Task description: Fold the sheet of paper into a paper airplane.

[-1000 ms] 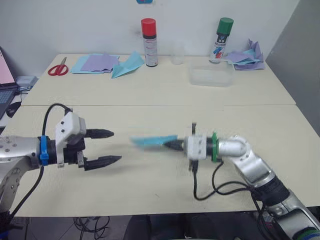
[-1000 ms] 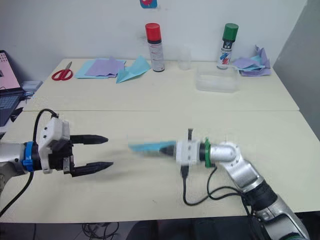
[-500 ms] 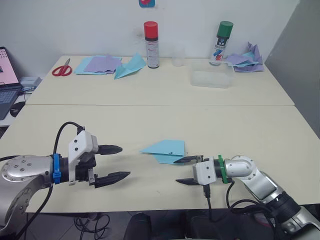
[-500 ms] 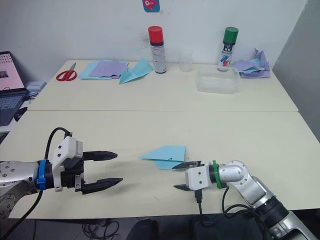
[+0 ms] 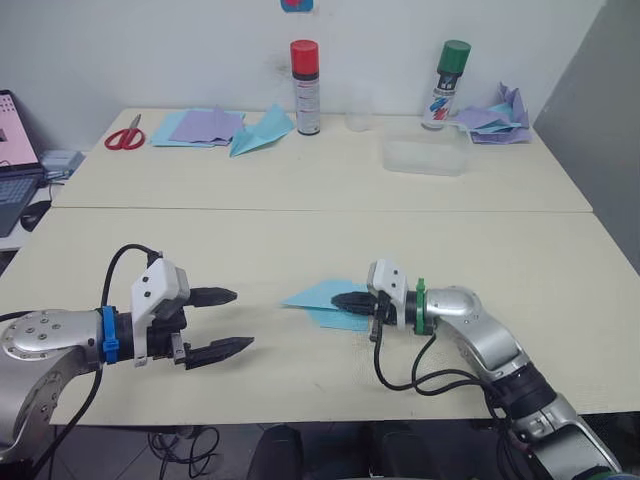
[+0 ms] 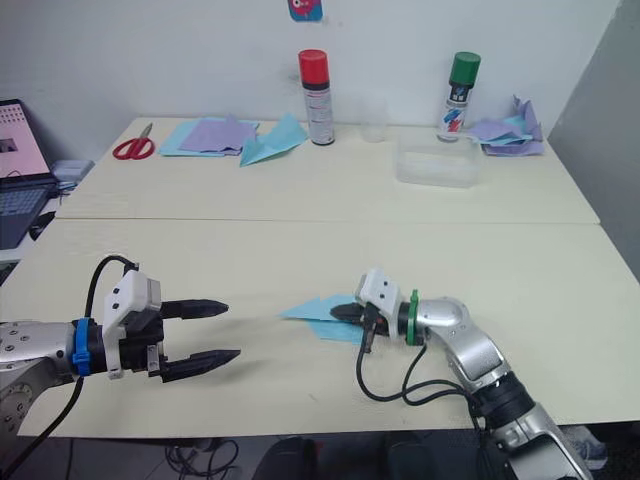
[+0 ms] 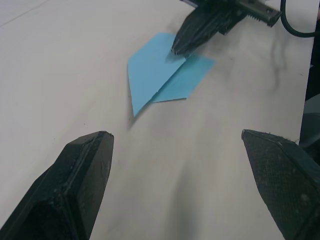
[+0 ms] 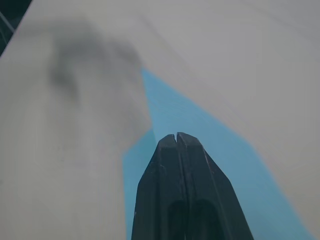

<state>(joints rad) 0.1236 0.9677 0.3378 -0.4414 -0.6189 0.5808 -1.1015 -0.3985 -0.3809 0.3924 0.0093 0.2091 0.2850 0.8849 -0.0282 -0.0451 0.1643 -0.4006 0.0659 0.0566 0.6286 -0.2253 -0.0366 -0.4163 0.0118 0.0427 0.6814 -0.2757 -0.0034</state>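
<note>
Paper airplane [image 5: 322, 299]: flat on the counter [image 5: 300, 250], already a pointed wedge, folding nearly finished I judge. My right claw [image 5: 349, 300] presses it, fingers together; left claw [image 5: 222, 321] wide open, empty.

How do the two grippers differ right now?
The left gripper has its fingers spread wide apart, while the right gripper has its fingers pressed together. The left gripper hangs over bare table, apart from the paper; the right gripper's tips rest on the folded sky-blue paper airplane. Both point inward toward each other, with black fingers.
</note>
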